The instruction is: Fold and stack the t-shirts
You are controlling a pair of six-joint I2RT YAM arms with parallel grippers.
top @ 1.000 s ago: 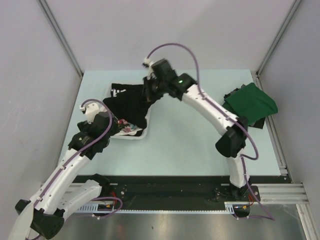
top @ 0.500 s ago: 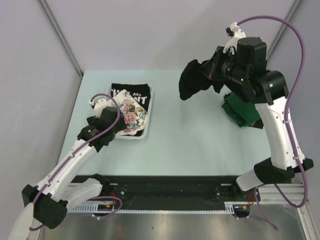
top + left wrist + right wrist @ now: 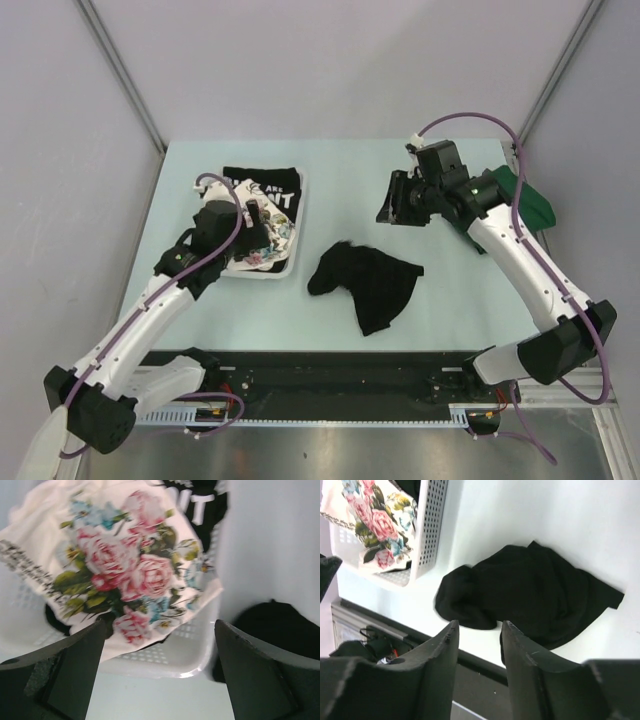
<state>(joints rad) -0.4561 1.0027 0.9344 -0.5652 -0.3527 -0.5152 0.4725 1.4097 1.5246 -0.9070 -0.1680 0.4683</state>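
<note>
– T-shirts [image 3: 368,282] first: how many are folded and stacked?
– None that I can vouch for; I judge the job barely begun. The plain black shirt [image 3: 530,595] lies crumpled on the table [image 3: 330,170], just toward 5 o'clock of its middle. The floral shirt [image 3: 262,238] and the lettered black shirt [image 3: 262,190] sit loose in the basket [image 3: 280,274] at 9 o'clock. The green shirt [image 3: 530,205] is at 3 o'clock by the table's edge, partly behind the right arm; whether it is folded I cannot tell.
– And the grippers?
– The left gripper [image 3: 161,630] hangs over the floral shirt, fingers spread wide, nothing between them; the right gripper [image 3: 480,627] is at 1 o'clock, fingers parted a little and empty.
– What differs from a second ago?
– Then the right gripper was at the basket, on the plain black shirt, which covered most of the floral one; half a second ago it carried that shirt bunched in the air toward 2 o'clock; now the shirt is down on the table and let go. The left gripper, then at the basket's near side, now stands over its middle.
– What is left?
– Fold the black one; then take out, fold and stack the two in the basket.
</note>
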